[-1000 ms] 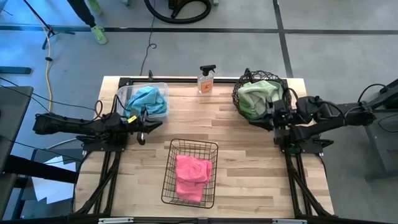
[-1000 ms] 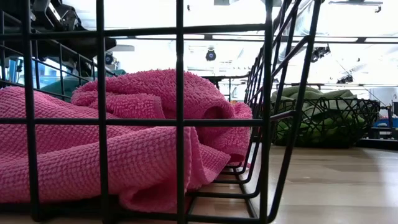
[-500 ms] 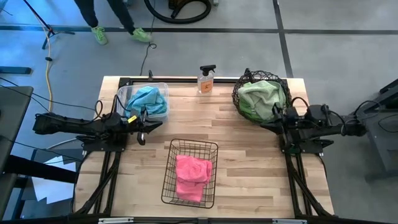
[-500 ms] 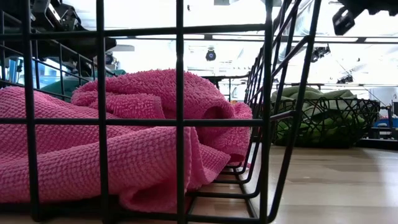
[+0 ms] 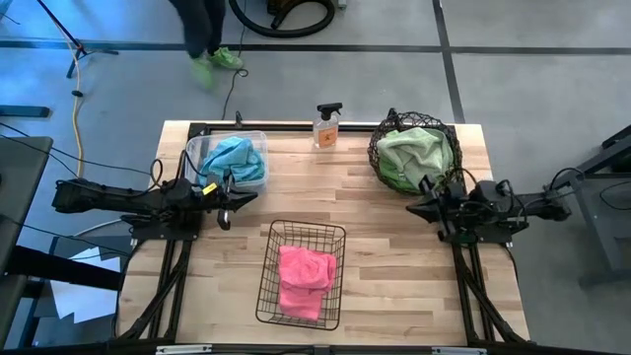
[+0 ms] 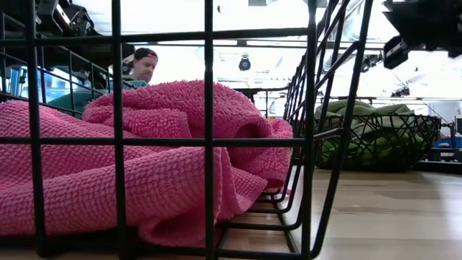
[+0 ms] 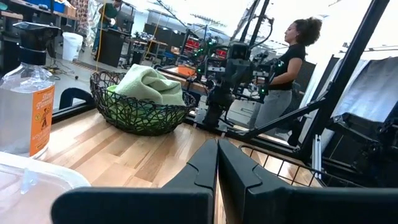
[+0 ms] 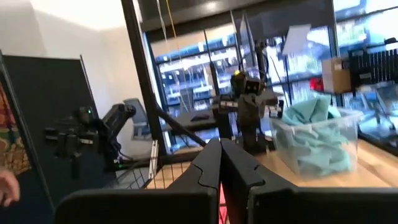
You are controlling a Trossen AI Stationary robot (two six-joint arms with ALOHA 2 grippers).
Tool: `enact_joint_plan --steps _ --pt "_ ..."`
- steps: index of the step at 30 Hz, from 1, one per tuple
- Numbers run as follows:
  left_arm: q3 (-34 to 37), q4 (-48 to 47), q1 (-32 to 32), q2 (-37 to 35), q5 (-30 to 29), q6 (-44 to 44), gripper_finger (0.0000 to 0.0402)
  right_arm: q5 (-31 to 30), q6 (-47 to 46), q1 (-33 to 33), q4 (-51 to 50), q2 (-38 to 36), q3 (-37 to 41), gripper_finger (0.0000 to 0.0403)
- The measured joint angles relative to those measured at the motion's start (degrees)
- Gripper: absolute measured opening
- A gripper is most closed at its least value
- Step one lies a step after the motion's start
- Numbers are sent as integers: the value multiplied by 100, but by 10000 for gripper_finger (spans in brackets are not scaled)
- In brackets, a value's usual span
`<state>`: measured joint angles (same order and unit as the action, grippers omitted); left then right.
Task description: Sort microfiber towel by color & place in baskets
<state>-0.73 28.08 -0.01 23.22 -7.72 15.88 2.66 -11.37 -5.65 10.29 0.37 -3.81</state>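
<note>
Towels are already sorted: we find the pink towel crumpled in the black wire-grid basket, the teal towel in the clear bin, the green towel heaped in the round woven basket. We judge each soft, light and limp; pinch a raised fold, not a flat area. Bunched, none shows a clear heading; the pink one lies lengthwise along its basket. Over the worktop, left gripper and right gripper have fingers closed together, empty.
</note>
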Motion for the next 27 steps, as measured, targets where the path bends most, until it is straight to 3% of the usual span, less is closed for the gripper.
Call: enact_joint_plan --steps 2,11,14,20,27 --pt "0 0 0 1 -1 0 1 15 48 0 409 -23 303 0" --pt "0 0 0 2 -3 -1 1 59 584 0 -160 -15 326 0" --pt "0 0 -1 2 -3 -1 1 47 158 -1 -939 11 318 0" --pt "0 -2 -2 2 -12 -2 1 -105 -816 -2 -1042 115 288 0" --pt "0 -2 -2 2 -16 -2 1 -101 -921 -2 -1055 115 283 0"
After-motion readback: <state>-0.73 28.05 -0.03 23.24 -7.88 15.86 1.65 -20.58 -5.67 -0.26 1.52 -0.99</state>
